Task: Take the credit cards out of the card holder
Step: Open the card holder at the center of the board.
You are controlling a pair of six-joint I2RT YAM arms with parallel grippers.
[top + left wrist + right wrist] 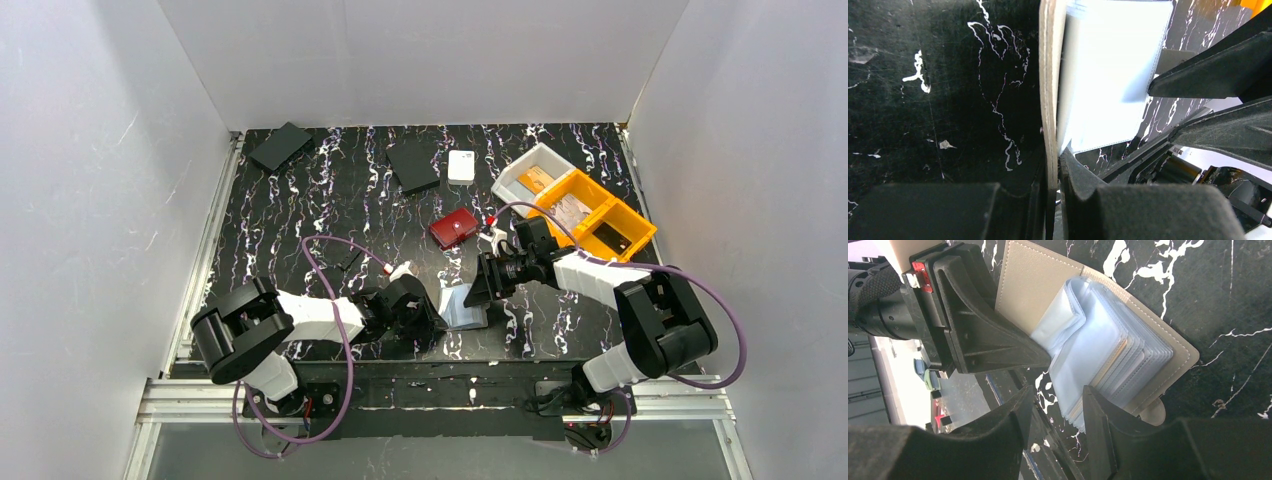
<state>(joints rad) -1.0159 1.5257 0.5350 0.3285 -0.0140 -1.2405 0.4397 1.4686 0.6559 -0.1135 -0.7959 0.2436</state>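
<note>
Card holder (463, 306) sits open between my two pincers. I have my left pincer (1053, 167) clenched on the edge of its grey cover, which stands upright in the jaws. I see my right pincer (1058, 400) released, jaws parted around a corner of the clear sleeves (1098, 350), with a gap on one side. Dark red case (453, 227) lies just beyond my right pincer.
</note>
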